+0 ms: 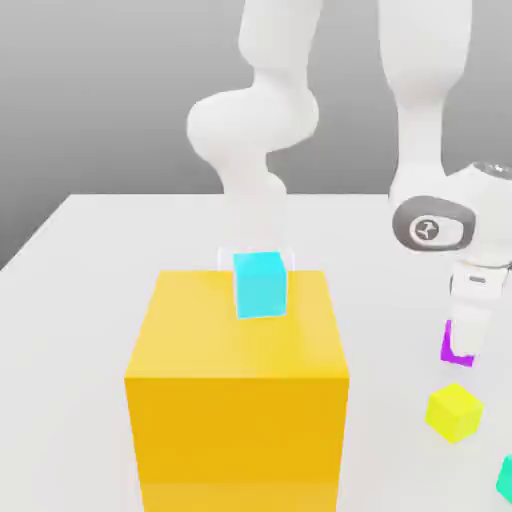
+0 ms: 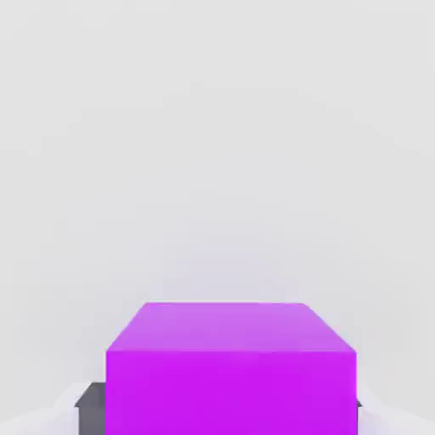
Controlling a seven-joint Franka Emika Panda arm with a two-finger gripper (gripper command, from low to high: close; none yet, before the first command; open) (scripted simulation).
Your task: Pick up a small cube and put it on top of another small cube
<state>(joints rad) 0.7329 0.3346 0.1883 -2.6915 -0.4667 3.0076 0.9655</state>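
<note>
You have the big block (image 1: 238,395) nearest the exterior camera; take it as your landmark. Its top face is level and its front edges run clean. A cyan cube (image 1: 261,285) sits on that top, at the far edge, leaving most of the top bare toward the camera.

To the exterior view's right of the block, the table (image 1: 90,260) is open and white. Nearest on that side, a teal cube (image 1: 505,480) is cut by the frame's edge, well apart from the block. Just beyond it sits the yellow cube (image 1: 455,411), free on all sides, with bare table between it and the block's right face.

Further back again is the magenta cube (image 1: 456,343), close to the yellow cube but not touching it, still well right of the block. The gripper (image 1: 466,335) comes straight down onto it from the arm (image 1: 435,220), and a finger (image 1: 470,318) covers much of the cube's side. In the hand view the cube (image 2: 229,365) sits square between dark finger pads (image 2: 91,403) that meet its two side faces, so the gripper is clamped on the magenta cube. Whether the cube rests on the table or is just off it, you cannot tell.

Behind the block the arm's white links rise, with clear table beyond to the far edge.
</note>
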